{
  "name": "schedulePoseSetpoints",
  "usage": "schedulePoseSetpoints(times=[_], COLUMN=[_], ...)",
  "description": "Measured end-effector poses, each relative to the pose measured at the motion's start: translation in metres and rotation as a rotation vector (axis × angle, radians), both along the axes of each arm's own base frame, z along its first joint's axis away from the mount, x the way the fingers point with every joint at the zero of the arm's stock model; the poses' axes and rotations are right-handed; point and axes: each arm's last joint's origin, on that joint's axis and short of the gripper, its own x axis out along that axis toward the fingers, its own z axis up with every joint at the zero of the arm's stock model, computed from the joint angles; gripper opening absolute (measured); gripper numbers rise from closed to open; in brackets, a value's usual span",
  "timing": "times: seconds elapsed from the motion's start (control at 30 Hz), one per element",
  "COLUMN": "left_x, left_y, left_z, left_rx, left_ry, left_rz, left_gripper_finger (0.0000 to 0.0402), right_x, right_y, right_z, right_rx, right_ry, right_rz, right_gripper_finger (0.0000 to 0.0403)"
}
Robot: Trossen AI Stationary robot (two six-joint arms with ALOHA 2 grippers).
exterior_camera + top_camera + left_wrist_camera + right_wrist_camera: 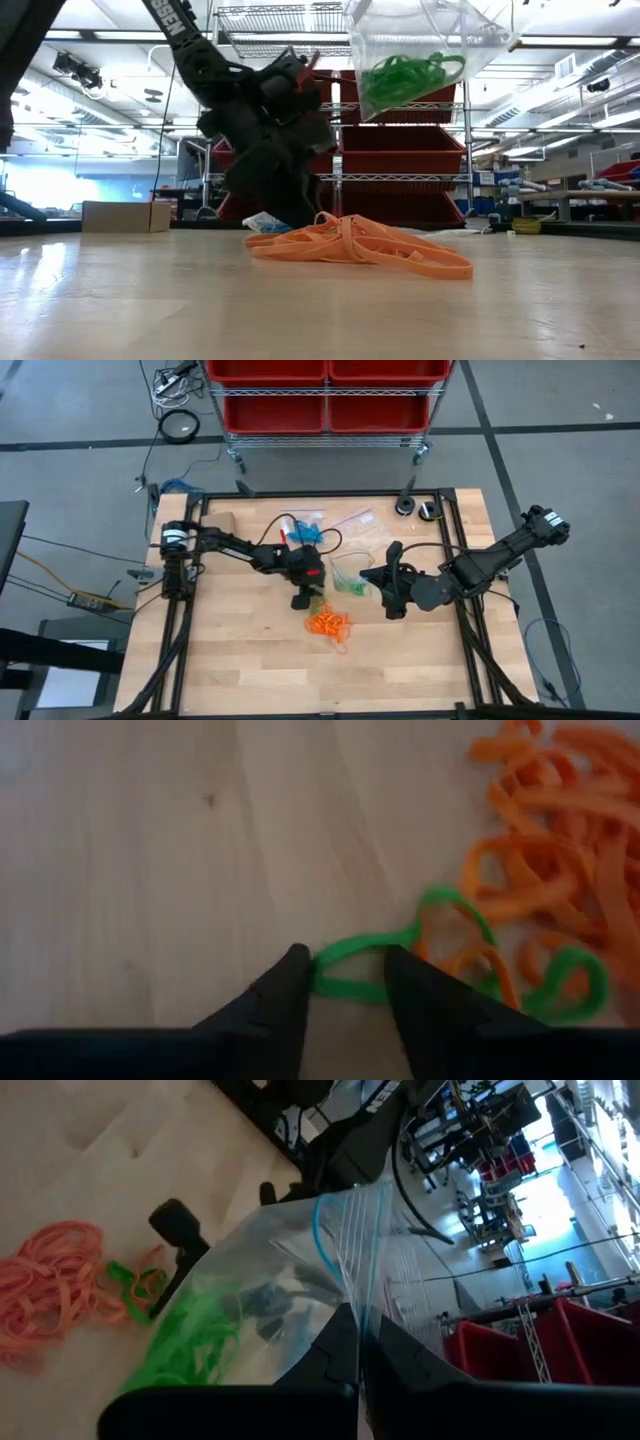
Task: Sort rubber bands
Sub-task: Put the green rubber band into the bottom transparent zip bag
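Green band (350, 965) lies between the left gripper (345, 982) jaws, half-closed around it; tangled orange bands (540, 850) just beyond may drag along; right gripper (358, 1355) clamps the bag (290, 1270)

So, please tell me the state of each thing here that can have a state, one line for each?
Left pincer: down at the table, fingers partly open around a green rubber band.
Thin green rubber band: flat on the wood, tangled into the orange pile's edge.
Pile of orange rubber bands: loose on the table.
Right pincer: shut on the bag's edge.
Clear plastic zip bag: lifted, holding green bands.
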Motion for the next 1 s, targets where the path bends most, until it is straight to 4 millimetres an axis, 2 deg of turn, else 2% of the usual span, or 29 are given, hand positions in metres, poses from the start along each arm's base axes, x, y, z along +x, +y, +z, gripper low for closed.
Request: schedulePoseSetpoints(times=[0.13,0.27,0.37,0.43,0.5,0.63,0.77,0.87,1.0], left_x=[-0.002,-0.004,-0.012,-0.015,-0.019,-0.039,-0.061,-0.072,-0.071], left_y=[0.0,-0.001,-0.003,-0.003,-0.002,-0.003,-0.008,-0.013,-0.022], left_z=[0.0,0.008,0.025,0.047,0.079,0.126,0.181,0.208,0.239], left_rx=[0.034,0.049,0.091,0.137,0.197,0.272,0.348,0.37,0.402], left_ry=[0.077,0.11,0.129,0.101,0.044,-0.016,-0.185,-0.275,-0.388], left_rz=[-0.044,-0.043,-0.023,-0.004,0.025,0.081,0.156,0.184,0.204], left_gripper_finger=[0.0024,0.0006,0.0004,0.0003,0.0003,0.0002,0.0001,0.0001,0.0001], right_x=[0.0,0.0,-0.001,-0.001,0.0,0.004,0.015,0.024,0.038], right_y=[0.0,0.0,-0.001,-0.001,-0.001,-0.003,-0.002,-0.002,-0.002], right_z=[-0.001,-0.001,-0.001,-0.001,-0.001,-0.005,-0.014,-0.023,-0.034], right_rx=[-0.004,0.001,0.001,0.001,0.005,0.029,0.026,0.027,0.016], right_ry=[0.009,0.008,0.01,0.011,0.014,0.032,0.067,0.105,0.133], right_rz=[-0.002,-0.005,-0.005,-0.005,-0.003,0.015,0.024,0.041,0.065], right_gripper_finger=[0.0,0.0,0.0,0.0,0.0,0.0,0.0,0.0,0.0])
